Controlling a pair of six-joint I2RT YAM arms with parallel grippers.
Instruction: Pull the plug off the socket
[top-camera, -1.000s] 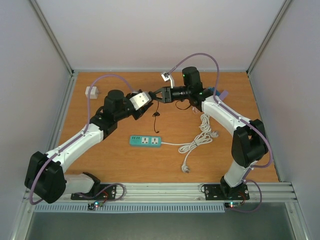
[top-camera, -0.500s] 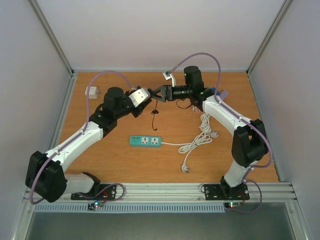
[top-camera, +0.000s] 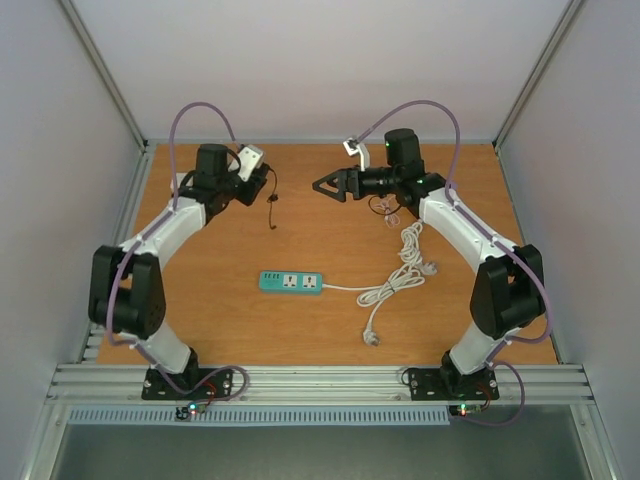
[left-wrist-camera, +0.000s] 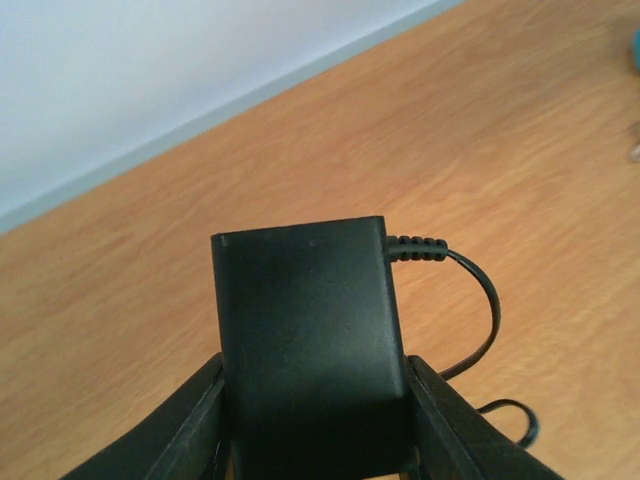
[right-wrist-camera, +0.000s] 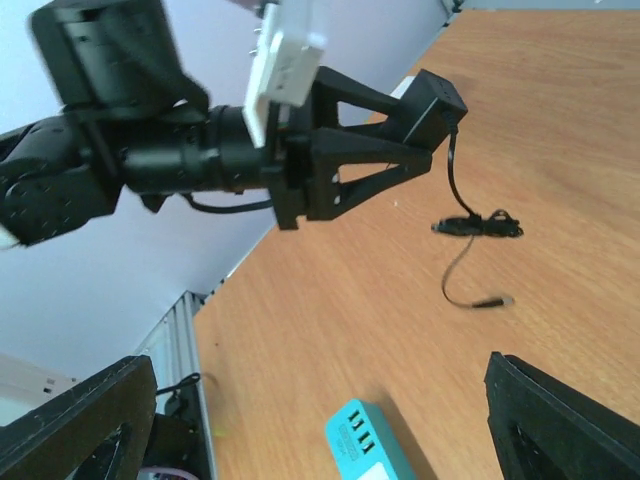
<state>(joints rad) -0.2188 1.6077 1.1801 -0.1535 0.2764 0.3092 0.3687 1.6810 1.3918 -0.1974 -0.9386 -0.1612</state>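
Left end effector (right-wrist-camera: 415, 120): closed narrow on black plug (left-wrist-camera: 305, 330), held above the surface (top-camera: 220, 320) near its far-left corner. Right end effector (top-camera: 328, 185): spread wide, empty, hovering far centre. Teal power strip (top-camera: 291, 283): flat mid-surface, well apart from both. Thin cord (top-camera: 270, 208): dangling from plug. Judged as pull done, plug clear of any socket. Next: lower gently, set plug down, open up.

Teal power strip (top-camera: 291, 283) on table (top-camera: 220, 300)
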